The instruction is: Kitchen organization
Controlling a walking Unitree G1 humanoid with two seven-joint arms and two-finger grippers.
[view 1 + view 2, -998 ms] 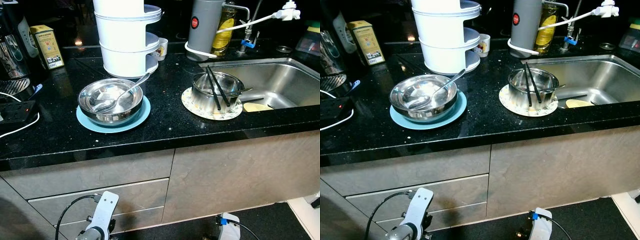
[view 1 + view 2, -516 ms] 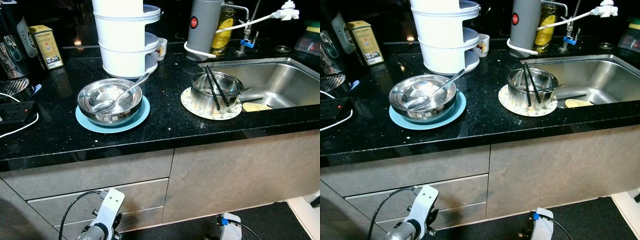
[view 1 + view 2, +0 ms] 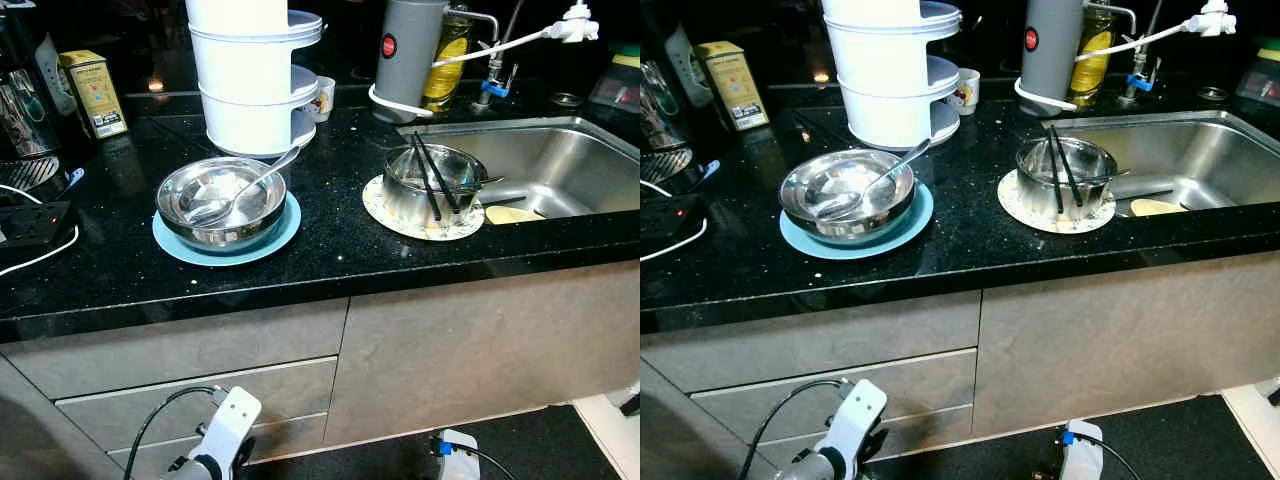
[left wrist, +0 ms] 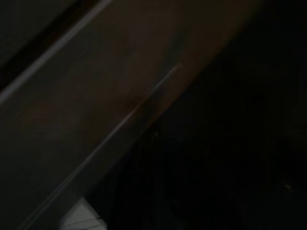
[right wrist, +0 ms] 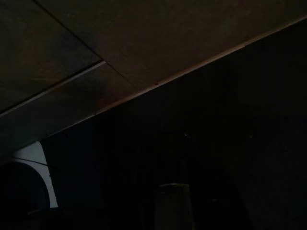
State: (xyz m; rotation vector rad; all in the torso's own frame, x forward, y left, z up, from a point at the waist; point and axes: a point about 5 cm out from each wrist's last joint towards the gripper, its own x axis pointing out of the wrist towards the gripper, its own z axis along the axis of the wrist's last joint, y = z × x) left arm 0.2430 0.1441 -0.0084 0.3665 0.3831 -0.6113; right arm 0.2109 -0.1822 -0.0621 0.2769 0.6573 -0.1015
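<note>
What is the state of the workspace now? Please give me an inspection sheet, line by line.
Surface: black countertop with steel sink at its right end.
Job's things: steel bowl with spoon on blue plate; second steel bowl with black chopsticks on patterned plate.
Clutter: white stacked container, yellow box, grey flask, oil bottle.
Grippers: both arms hang low before the cabinets; tool state unreadable.
Cables: white cable by power strip.
Surroundings: grey cabinet drawers.

On the counter point(image 3: 330, 250), a bowl point(image 3: 220, 203) with a spoon point(image 3: 245, 187) sits on a plate point(image 3: 284, 229) at left; right, a pot point(image 3: 430, 185) holding chopsticks point(image 3: 430, 175), beside the sink point(image 3: 560, 165).
</note>
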